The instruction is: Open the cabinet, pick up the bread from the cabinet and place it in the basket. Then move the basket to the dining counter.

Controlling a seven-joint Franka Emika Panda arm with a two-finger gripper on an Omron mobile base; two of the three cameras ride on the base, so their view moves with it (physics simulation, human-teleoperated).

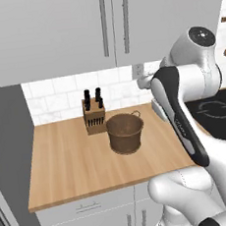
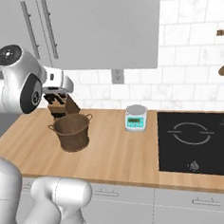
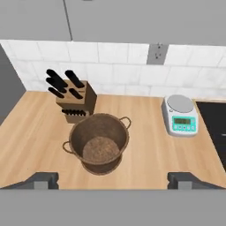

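Cabinet (image 1: 76,30) doors shut; bread not visible, presumably inside. Basket (image 3: 100,142) empty, standing on the worktop (image 1: 66,164) near its back edge, just in front of the knife block (image 3: 73,99), scale (image 3: 179,114) to one side. Judgement: no step completed; opening, loading and carrying to the dining counter all remain. Hand (image 3: 113,181) hovers above the basket looking down into it, fingers spread wide, holding nothing.

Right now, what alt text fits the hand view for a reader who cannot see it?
An empty basket stands on a wood worktop, seen from above between the open fingers. A knife block stands just behind it, a kitchen scale to its right, and closed cabinet doors above.
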